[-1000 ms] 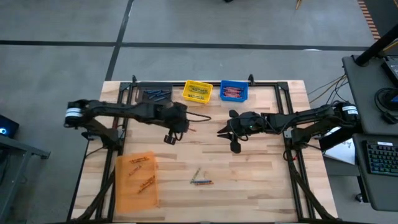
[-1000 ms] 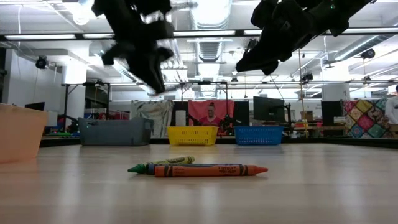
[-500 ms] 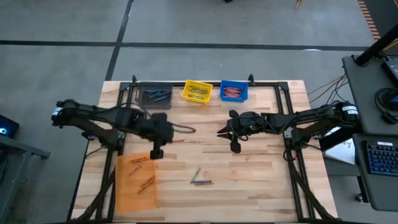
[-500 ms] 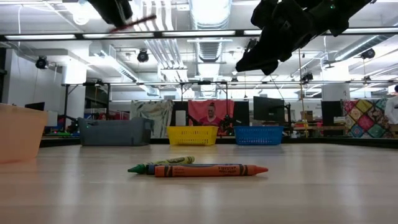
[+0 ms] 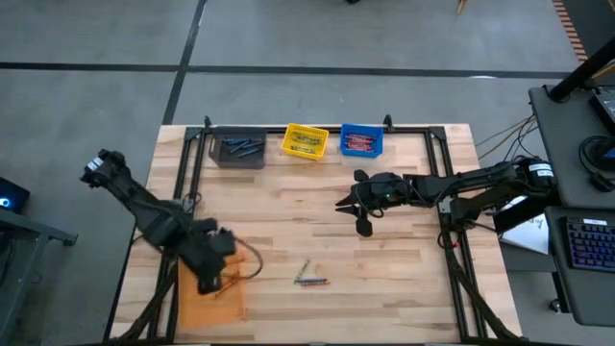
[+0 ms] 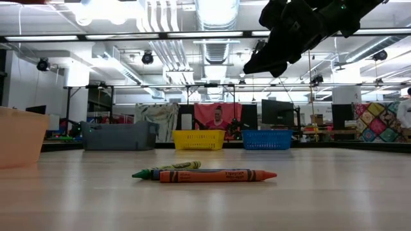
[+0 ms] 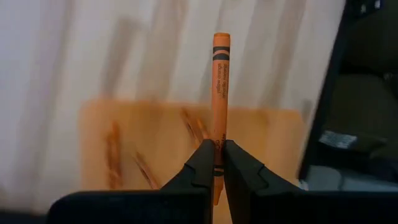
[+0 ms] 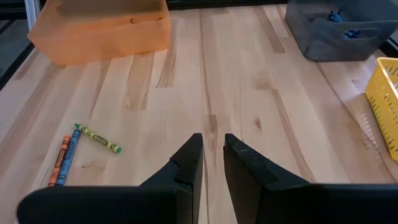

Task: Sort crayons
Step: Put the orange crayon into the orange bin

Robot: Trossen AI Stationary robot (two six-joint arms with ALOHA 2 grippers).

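My left gripper (image 5: 206, 283) hangs over the orange bin (image 5: 213, 300) at the table's near left, shut on an orange crayon (image 7: 220, 87). The bin holds several orange crayons (image 7: 194, 127). My right gripper (image 5: 352, 216) hovers over the middle of the table, slightly open and empty; it also shows in the right wrist view (image 8: 213, 155). Three crayons, green (image 8: 97, 138), blue (image 8: 70, 154) and orange (image 8: 60, 160), lie flat on the wood near the front; they also show in the high view (image 5: 308, 277). My left gripper pinches the orange crayon between its two fingers, near one end (image 7: 217, 148). The rest of the crayon sticks out to one side, crosswise to the fingers. The crayon is lifted clear, above the orange bin.
A grey bin (image 5: 239, 150), a yellow bin (image 5: 305, 141) and a blue bin (image 5: 361, 141) stand in a row along the far edge, each with crayons inside. Bare wood lies between the two grippers.
My left gripper has gone from the middle of the table toward the near left corner, carrying the orange crayon, and now stands over the orange bin. It has left the low view. My right gripper has kept still.
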